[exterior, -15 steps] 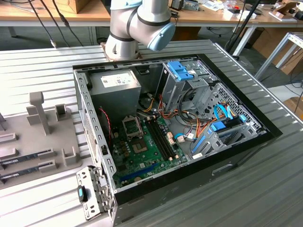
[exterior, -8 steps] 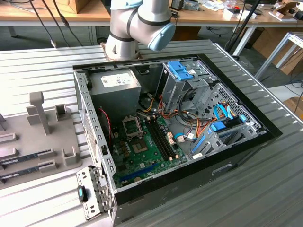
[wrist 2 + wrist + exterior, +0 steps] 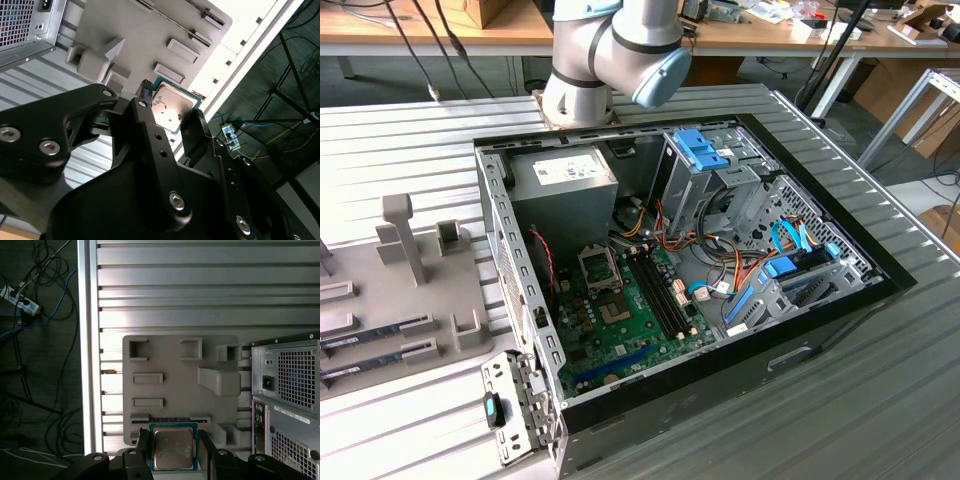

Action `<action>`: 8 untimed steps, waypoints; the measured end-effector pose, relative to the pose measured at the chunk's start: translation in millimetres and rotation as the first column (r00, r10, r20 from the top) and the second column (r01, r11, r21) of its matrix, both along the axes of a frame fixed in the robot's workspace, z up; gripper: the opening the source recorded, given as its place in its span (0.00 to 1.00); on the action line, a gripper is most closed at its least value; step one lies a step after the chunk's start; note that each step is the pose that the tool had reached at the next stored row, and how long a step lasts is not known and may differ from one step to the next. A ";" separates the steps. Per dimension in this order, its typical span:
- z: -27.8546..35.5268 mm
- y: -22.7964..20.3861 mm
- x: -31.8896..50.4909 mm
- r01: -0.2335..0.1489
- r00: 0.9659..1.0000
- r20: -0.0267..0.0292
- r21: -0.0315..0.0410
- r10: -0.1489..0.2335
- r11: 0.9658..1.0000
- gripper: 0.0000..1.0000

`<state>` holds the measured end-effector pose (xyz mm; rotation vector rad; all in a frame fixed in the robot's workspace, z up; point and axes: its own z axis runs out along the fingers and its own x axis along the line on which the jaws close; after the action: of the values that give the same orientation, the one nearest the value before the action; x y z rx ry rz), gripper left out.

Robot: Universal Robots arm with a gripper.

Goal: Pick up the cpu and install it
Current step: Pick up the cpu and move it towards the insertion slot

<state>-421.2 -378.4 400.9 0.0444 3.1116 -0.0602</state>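
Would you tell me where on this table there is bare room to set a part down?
Free: the slatted table between the computer case and the exterior view's right edge; also the strip bordered by the grey tray, the case and the far desks. Crowded: inside the case, around the cables and drive cage.

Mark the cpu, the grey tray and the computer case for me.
cpu (image 3: 173, 450), first wrist view, middle of its metal top.
tray (image 3: 182, 390), first wrist view, bare flat part between the holders.
case (image 3: 292, 382), first wrist view, rear vent grille.
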 end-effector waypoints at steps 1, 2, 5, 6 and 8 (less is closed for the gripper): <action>0.0 0.0 1.6 0.000 1.000 0.000 0.000 0.000 1.000 0.47; 0.1 0.0 2.7 0.000 1.000 0.000 0.000 0.000 1.000 0.47; 0.0 0.0 7.5 0.000 1.000 0.000 0.000 0.000 1.000 0.47; 0.0 0.0 8.8 0.000 1.000 0.000 0.000 0.000 1.000 0.47; 0.1 0.0 12.5 0.000 1.000 0.000 0.000 0.000 1.000 0.47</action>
<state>-408.7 -378.4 401.0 0.0444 3.1117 -0.0603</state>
